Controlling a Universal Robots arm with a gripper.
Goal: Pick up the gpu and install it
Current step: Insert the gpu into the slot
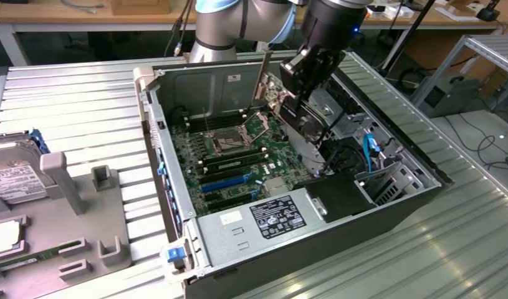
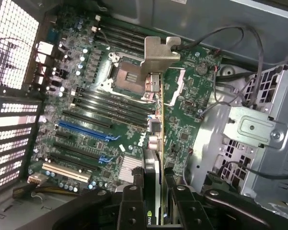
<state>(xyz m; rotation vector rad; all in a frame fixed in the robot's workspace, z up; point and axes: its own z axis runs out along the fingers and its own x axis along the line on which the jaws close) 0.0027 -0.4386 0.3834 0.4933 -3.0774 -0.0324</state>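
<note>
The gpu (image 1: 310,129) is gripped by the claw (image 1: 302,93), whose fingers are closed on the card's two faces. It is held above the open computer case (image 1: 237,249), which lies on the ridged metal table (image 1: 71,99). The card is seen on edge and tilted over the motherboard (image 1: 237,146) (its silver bracket (image 2: 159,51) is at the end farthest from the claw). Whether the lower end touches the board cannot be told.
</note>
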